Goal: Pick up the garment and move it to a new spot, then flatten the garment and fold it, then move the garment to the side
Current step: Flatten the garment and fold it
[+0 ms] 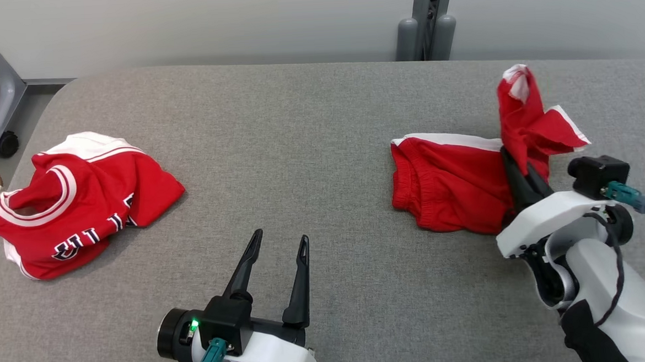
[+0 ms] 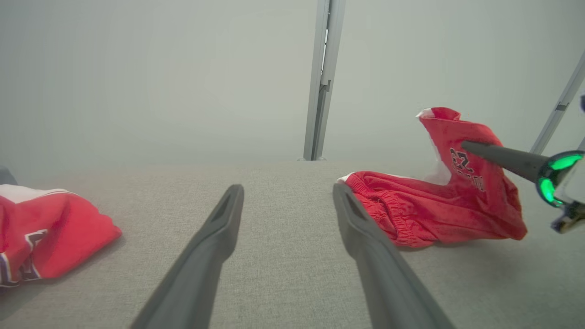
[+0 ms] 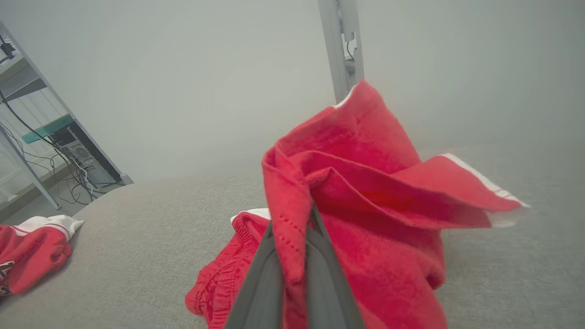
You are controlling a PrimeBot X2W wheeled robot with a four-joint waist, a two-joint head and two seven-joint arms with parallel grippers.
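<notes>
Far left on the bench (image 1: 319, 109) lies a crumpled red jersey (image 1: 80, 202), its lettering too folded to read. The left gripper (image 1: 280, 235) hovers, jaws wide apart. Rightward, the red shorts (image 1: 450, 188) (soft, light, bound to droop) sit half raised, the right gripper (image 1: 512, 163) with jaws clamped on a leg; waistband corners look a surer hold. Printed digits, perhaps 23.

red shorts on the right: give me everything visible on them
The red shorts look like soft knit fabric, with a gathered elastic waistband at the end nearer the table's middle, white stripe trim along the edges and a dark printed number visible in the left wrist view. They are folded in half lengthwise, not crumpled. The waistband half lies on the right side of the grey padded table. The other part stands raised above it, pinched in the shut right pincer. Nothing else touches them.
</notes>
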